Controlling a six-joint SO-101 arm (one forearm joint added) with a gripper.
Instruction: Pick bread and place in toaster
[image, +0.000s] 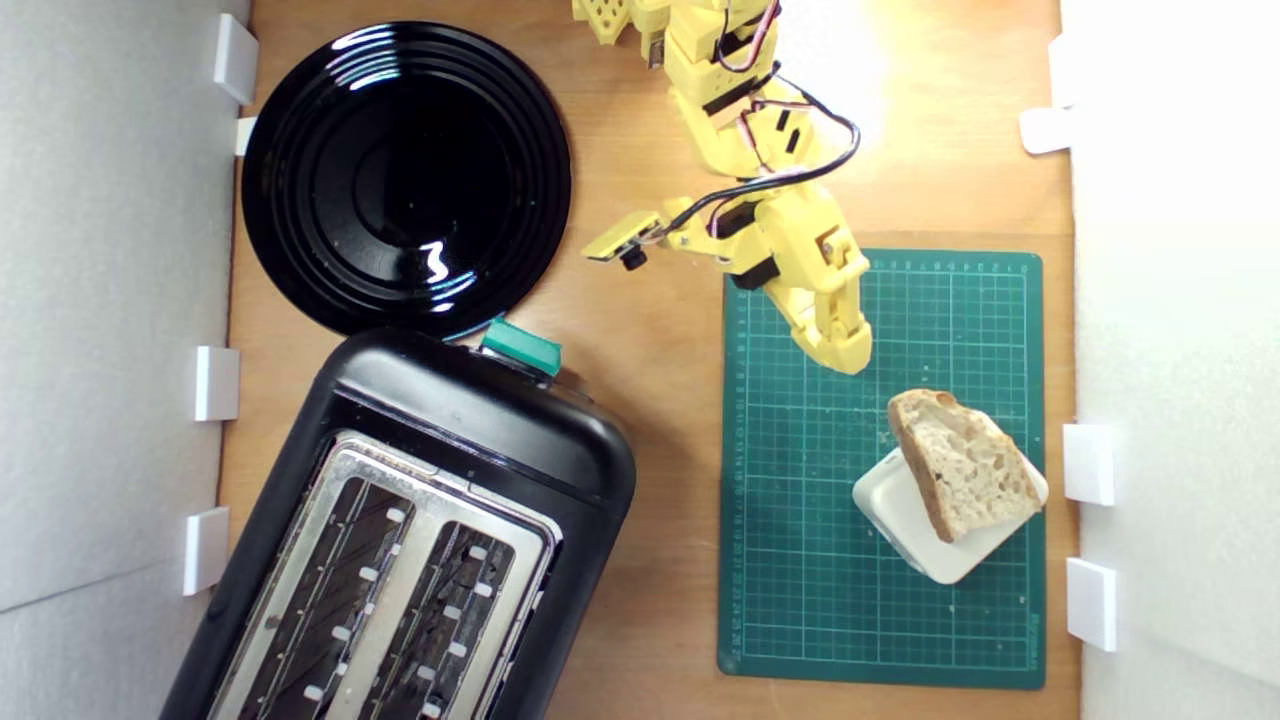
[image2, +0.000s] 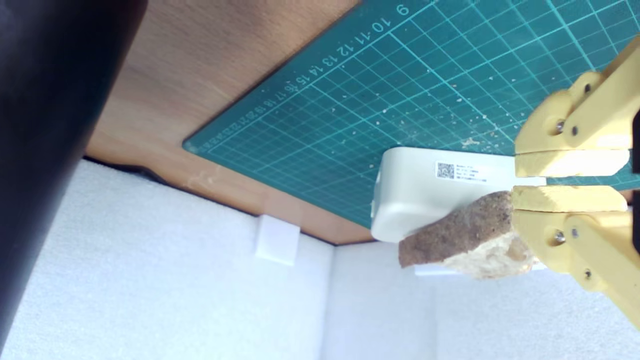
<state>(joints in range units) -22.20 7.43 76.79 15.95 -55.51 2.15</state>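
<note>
Nearest you in the exterior view, at its lower left, sits the large glossy black toaster with the silver slotted top (image: 400, 540), both slots empty, its teal-green lever (image: 520, 347) on the far end.

At the exterior view's right lies the green gridded cutting mat (image: 800, 560). On its near right part rests the cream-white rounded square block (image: 905, 520), and the wedge-shaped slice of bread with pale holey crumb and brown crust (image: 962, 465) lies on top of that block, well apart from the toaster.

Your yellow plastic gripper (image: 848, 358) hangs over the mat just beyond the bread. In the wrist view the gripper (image2: 515, 181) shows its jaws nearly together, only a thin slit between them, nothing held. Whether a fingertip touches the crust (image2: 455, 232) you cannot tell.

Farthest, at the exterior view's upper left, is the round glossy black plate (image: 405, 175) on the wooden table (image: 650, 330).
</note>
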